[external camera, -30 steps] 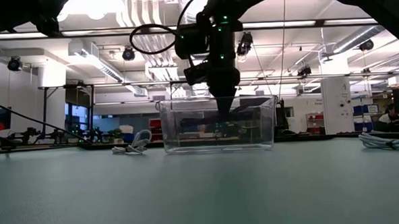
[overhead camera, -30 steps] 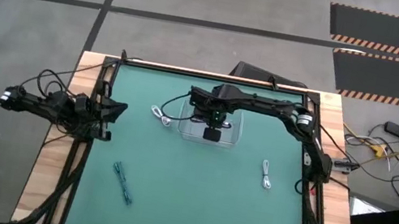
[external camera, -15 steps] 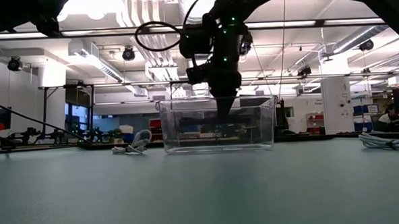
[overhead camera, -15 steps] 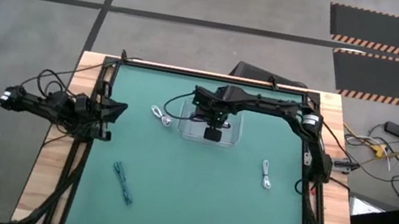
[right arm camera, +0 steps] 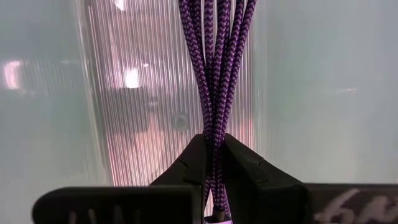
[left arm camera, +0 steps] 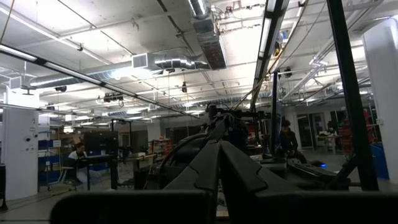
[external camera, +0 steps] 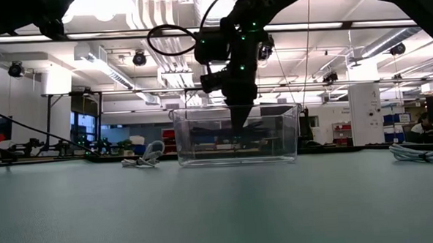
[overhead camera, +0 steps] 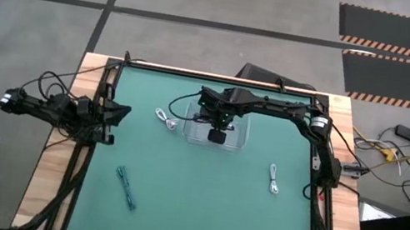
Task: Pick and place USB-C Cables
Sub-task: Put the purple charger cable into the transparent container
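The right tool (right arm camera: 213,163), clamped on a dark purple braided cable bundle (right arm camera: 216,81), hangs inside the clear plastic bin (overhead camera: 236,142) at the bench's twelve o'clock, seemingly to drop it.

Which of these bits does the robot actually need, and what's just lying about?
Part of the job:
- purple braided cable pinched in the right claw
- clear bin
- white cable
- second white cable
- teal cable

Just there:
- left claw, parked
- floor wiring
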`<action>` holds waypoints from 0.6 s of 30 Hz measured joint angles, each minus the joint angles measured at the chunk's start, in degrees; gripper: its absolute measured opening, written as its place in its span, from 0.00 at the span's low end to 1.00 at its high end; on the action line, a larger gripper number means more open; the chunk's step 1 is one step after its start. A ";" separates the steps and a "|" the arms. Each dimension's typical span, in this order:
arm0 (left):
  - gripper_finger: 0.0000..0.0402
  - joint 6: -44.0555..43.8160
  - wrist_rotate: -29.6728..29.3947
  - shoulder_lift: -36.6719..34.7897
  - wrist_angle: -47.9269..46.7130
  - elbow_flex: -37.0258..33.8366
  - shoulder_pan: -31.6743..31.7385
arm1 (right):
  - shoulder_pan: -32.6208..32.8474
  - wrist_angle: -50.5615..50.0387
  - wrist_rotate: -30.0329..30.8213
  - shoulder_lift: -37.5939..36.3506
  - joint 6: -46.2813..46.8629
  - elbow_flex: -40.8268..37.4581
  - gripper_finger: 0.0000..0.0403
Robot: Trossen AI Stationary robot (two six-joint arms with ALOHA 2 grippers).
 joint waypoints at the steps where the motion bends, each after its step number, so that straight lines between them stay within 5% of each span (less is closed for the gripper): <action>1: 0.00 -0.01 0.01 0.00 0.00 0.01 -0.01 | 0.00 0.33 0.00 0.00 0.00 0.00 0.06; 18: 0.00 0.01 -0.01 0.00 0.00 0.00 0.00 | -0.09 1.23 0.00 0.02 -1.10 -0.75 0.06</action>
